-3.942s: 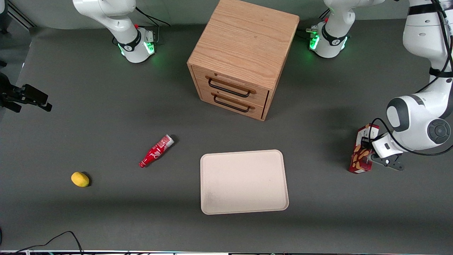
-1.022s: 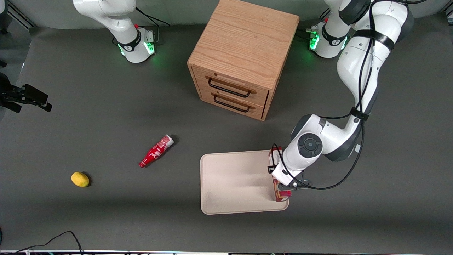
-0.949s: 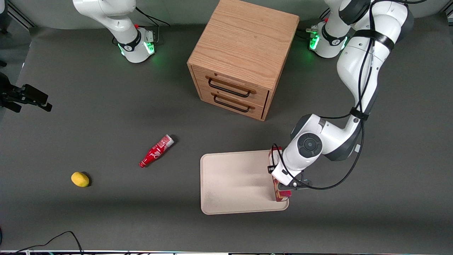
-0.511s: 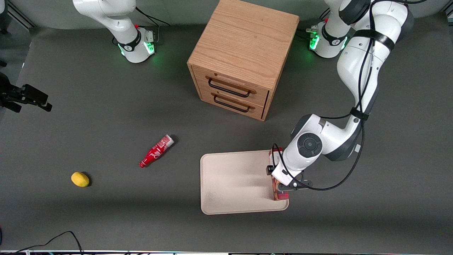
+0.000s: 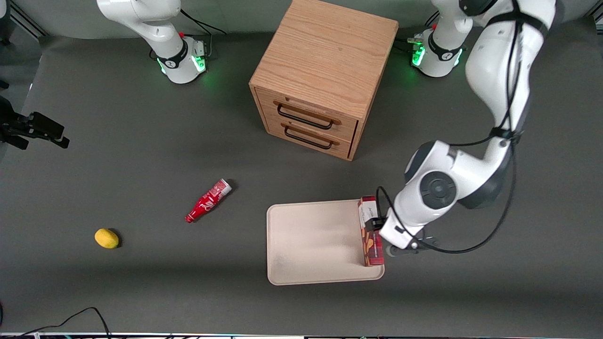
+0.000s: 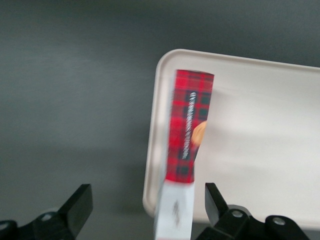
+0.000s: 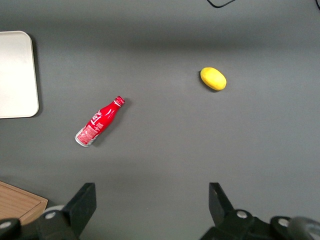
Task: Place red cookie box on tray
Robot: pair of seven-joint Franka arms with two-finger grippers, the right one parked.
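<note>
1. Now the slim red tartan cookie box point(image 5: 370, 231) stands on its narrow long side on the flat pale beige tray point(image 5: 315, 242), along the tray's edge toward the working arm's end of the desk.
2. Spread wide with nothing between them, the jaws of the left gripper point(image 6: 145, 212) sit just above the box's white end; this looks like a release.
3. Judged so, placement seems done, though the box standing so near the rim may tip.

White arm point(image 5: 494, 70), black cables, black-fingered pincer point(image 6: 145, 212), green-lit base point(image 5: 435, 54).
</note>
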